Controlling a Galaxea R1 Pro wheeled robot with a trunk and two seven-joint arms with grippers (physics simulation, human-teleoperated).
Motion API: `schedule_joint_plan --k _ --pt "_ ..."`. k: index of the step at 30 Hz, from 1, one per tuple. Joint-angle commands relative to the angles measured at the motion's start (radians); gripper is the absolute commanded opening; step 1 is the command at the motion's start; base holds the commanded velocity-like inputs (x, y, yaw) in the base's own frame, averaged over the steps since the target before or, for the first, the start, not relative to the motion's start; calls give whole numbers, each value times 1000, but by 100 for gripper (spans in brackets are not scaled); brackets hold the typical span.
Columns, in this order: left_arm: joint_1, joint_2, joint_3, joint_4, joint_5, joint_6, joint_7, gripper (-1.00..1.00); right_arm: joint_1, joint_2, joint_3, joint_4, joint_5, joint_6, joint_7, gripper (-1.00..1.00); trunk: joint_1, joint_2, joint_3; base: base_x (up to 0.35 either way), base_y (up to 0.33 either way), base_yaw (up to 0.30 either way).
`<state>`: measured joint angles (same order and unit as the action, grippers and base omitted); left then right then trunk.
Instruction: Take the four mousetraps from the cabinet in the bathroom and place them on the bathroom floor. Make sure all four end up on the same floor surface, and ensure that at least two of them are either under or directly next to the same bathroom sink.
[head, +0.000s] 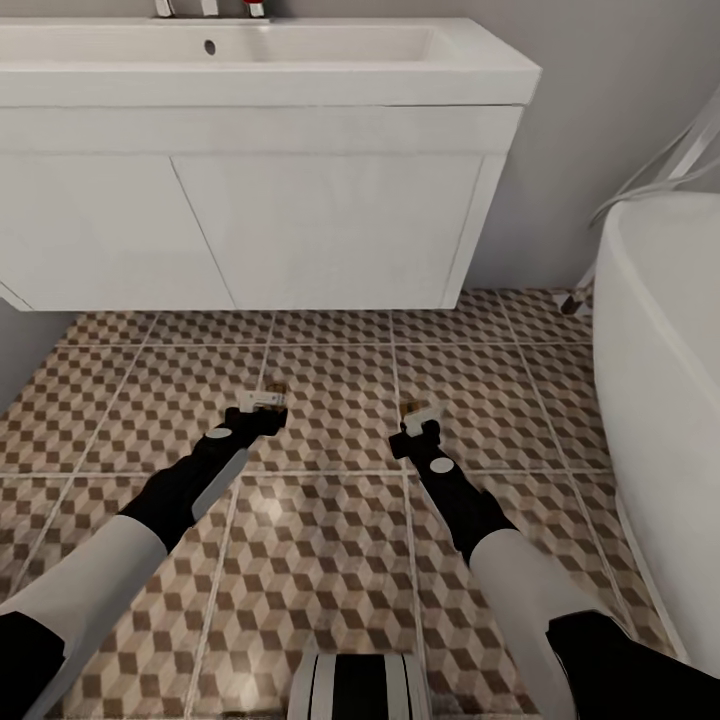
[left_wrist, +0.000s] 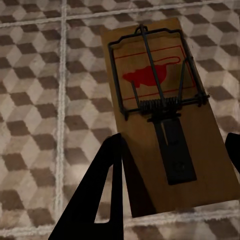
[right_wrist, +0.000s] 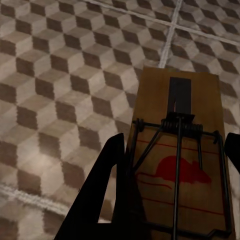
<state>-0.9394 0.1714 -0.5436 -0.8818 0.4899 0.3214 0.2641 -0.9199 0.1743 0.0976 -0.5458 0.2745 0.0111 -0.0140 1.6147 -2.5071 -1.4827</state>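
Head view: both black-and-white arms reached toward mid-frame over the cube-patterned brown, beige and white tiled bathroom floor. The left gripper was closed on a flat tan wooden mousetrap with dark wire spring and red mouse mark, its black fingers flanking the board. The right gripper likewise clamped a second tan wooden mousetrap. The shallow white rectangular sink on its smooth white two-door vanity filled the upper frame; a glossy white bathtub sat at right.
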Motion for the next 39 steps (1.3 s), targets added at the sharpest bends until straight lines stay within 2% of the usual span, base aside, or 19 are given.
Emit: schedule_joint_plan --k 1,11,39 --pt "-1 2 -6 -1 9 2 10 -100 0 0 1 0 9 1 -1 -100 0 -1 -6 0 0 0" --pt "-1 4 -6 28 9 2 10 -100 0 0 1 0 9 1 -1 -100 5 -3 -61 0 0 0" --pt "4 3 -6 29 9 1 10 -100 0 0 2 0 9 -1 -1 -100 17 -9 -213 0 0 0"
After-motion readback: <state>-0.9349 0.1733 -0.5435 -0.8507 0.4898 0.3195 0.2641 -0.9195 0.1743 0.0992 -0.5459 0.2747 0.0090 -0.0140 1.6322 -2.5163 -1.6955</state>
